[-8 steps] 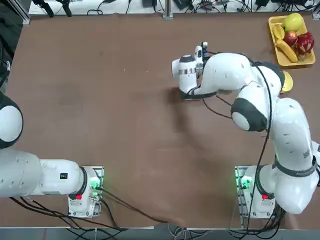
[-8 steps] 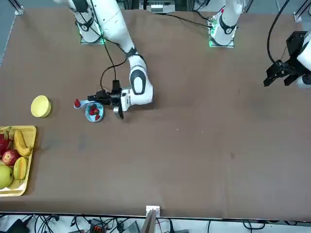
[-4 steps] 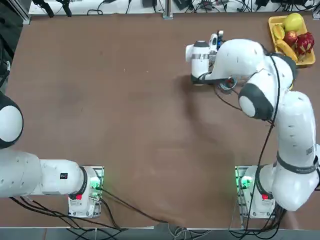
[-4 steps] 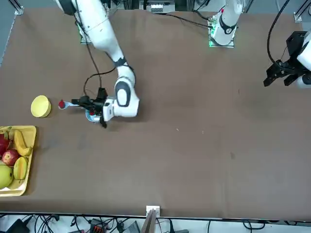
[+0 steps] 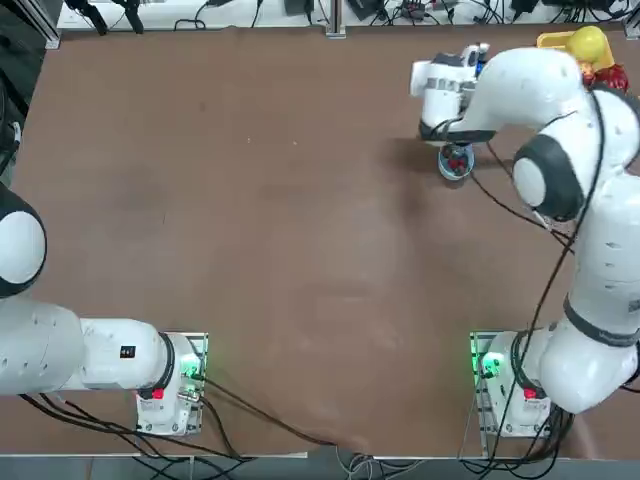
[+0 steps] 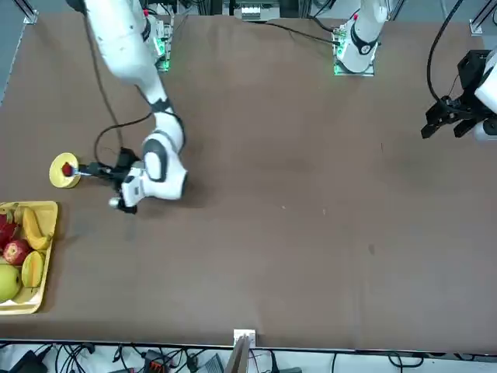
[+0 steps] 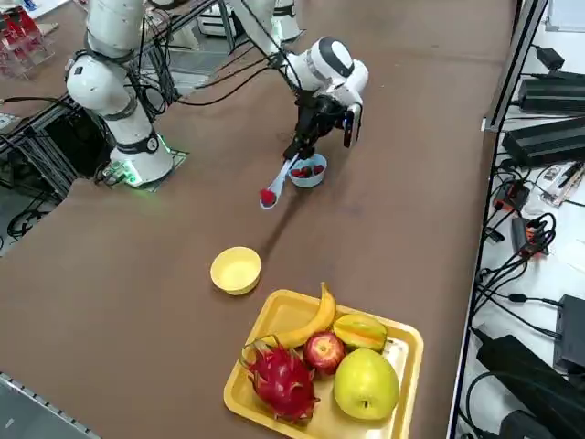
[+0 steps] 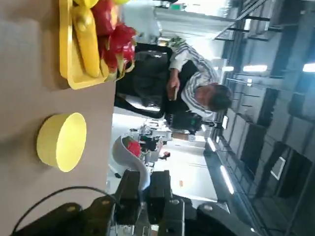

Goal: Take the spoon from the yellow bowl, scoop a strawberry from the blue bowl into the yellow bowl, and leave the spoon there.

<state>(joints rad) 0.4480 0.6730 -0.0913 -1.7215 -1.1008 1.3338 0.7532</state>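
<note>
I have the right gripper (image 8: 143, 194) clamped shut on the spoon (image 7: 274, 186) by its handle. In the side view the gripper (image 7: 304, 131) sits in the upper middle of the frame, and the spoon slants down from it toward lower left, off the table, with a strawberry (image 7: 268, 196) in its scoop. The blue bowl (image 7: 308, 171) is just right of the spoon's shaft, under the gripper, with more red berries in it. The yellow bowl (image 7: 236, 270) sits well below them in the frame, apart from the spoon tip, and looks empty.

The front view reads differently: at far left the spoon (image 6: 87, 168) reaches out level from the gripper (image 6: 116, 169) and the strawberry (image 6: 67, 169) overlaps the yellow bowl (image 6: 64, 170), so I cannot tell from that view alone whether the scoop is over the bowl or short of it. The blue bowl is hidden behind the wrist there.

From the top, the arm covers the spoon and yellow bowl; only the blue bowl (image 5: 456, 162) shows at upper right, and the fruit tray (image 5: 560, 40) is mostly cut off by the arm and frame corner.

The wrist view shows the fingers (image 8: 129, 192) pressed on the handle, the spoon's scoop (image 8: 124, 149) curving up with the berry (image 8: 133, 147), and the yellow bowl (image 8: 62, 141) beside it on the table (image 8: 19, 98). A person (image 8: 192, 83) is visible beyond the table's edge.
</note>
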